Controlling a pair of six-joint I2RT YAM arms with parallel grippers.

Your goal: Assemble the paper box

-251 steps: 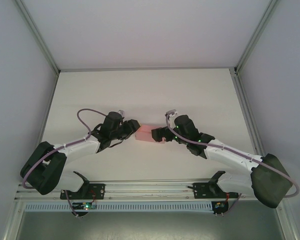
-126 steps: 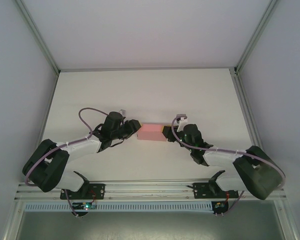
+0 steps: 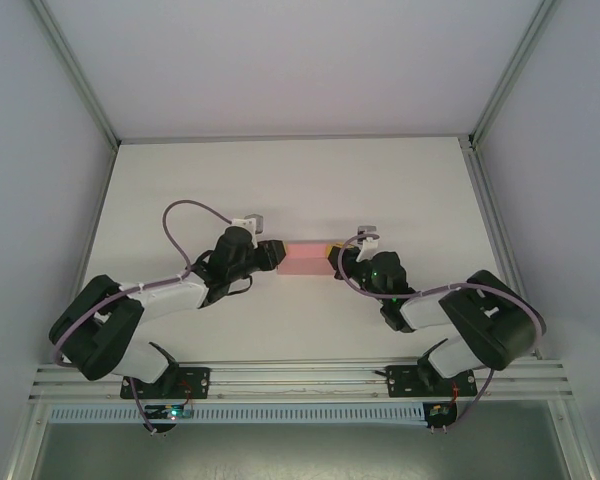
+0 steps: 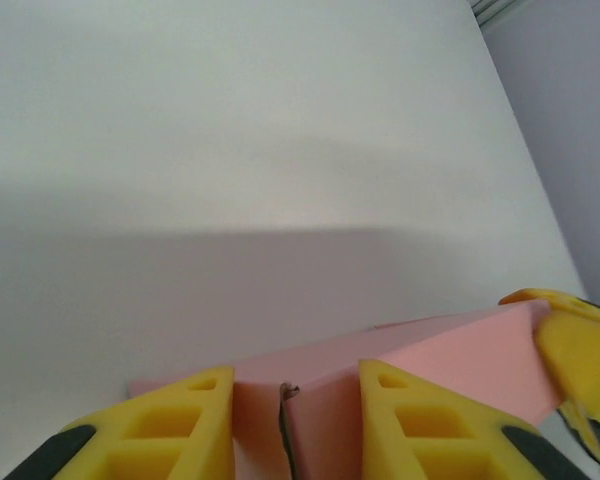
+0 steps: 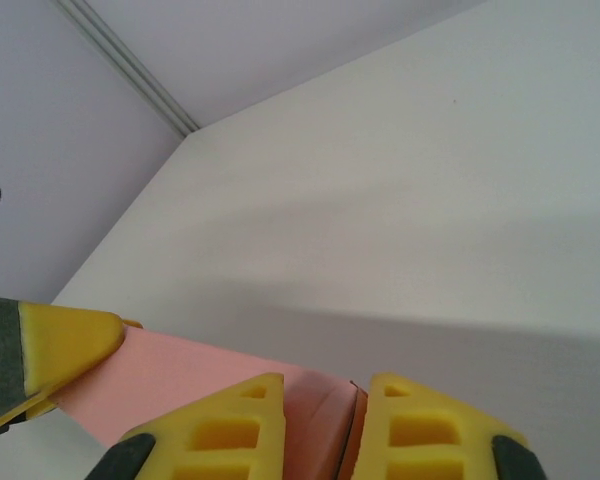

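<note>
**Item:** paper box (image 3: pixel 308 258), pink, folded into a small flat rectangular block. It lies lengthwise across the white surface (image 3: pixel 280 180), about the middle of it, and I have it met at both short ends

**Left gripper** (image 3: pixel 272 254): at the box's left end. On my left wrist view the yellow fingers (image 4: pixel 180 425) sit either side of that end and press against it, so I enter it as clamped on the box

**Right gripper** (image 3: pixel 336 262): at the opposite end. On my right wrist view its jaws are drawn nearly together with a thin pink edge pinched between them, which I take to be an end flap

**Handling, my judgement:** very light, thin card, hollow inside. The walls would dent or bow under a hard squeeze, the creases may spring back, and the smooth faces could slip

**Where I would take hold:** at the short ends, over folded edges and corners where the card is doubled, never mid-panel. Light pressure, both ends steadied together
</note>
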